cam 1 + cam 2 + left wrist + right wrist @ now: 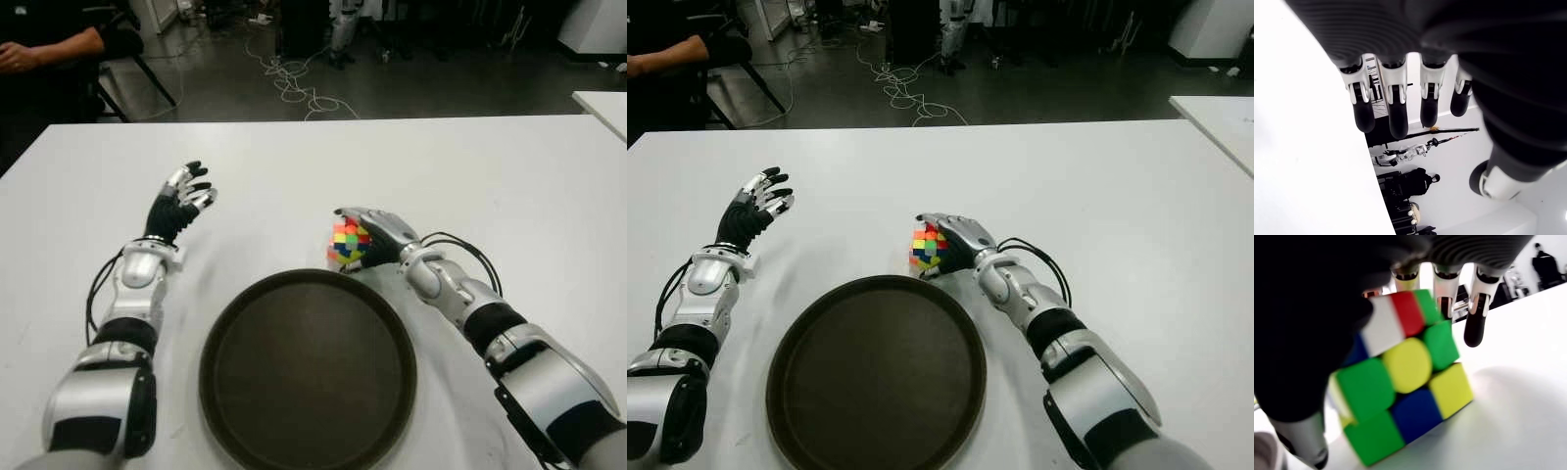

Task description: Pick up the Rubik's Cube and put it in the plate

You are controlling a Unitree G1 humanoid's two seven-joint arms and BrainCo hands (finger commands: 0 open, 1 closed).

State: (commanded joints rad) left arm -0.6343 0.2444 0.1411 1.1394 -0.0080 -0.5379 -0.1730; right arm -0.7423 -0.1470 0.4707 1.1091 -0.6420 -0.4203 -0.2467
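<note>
The Rubik's Cube (348, 243) stands on the white table (294, 166), just beyond the far rim of the dark round plate (307, 382). My right hand (377, 235) reaches in from the right and wraps it. In the right wrist view the fingers (1476, 318) arch over the top of the Rubik's Cube (1405, 382) and the thumb sits against its near side, while its lower corner touches the table. The plate holds nothing. My left hand (181, 201) is raised over the table, left of the plate, fingers (1391, 112) spread and empty.
A person's arm (49, 44) shows beyond the table's far left corner, next to a chair. Cables (294, 88) lie on the floor behind the table. The corner of a second white table (602, 103) shows at the right.
</note>
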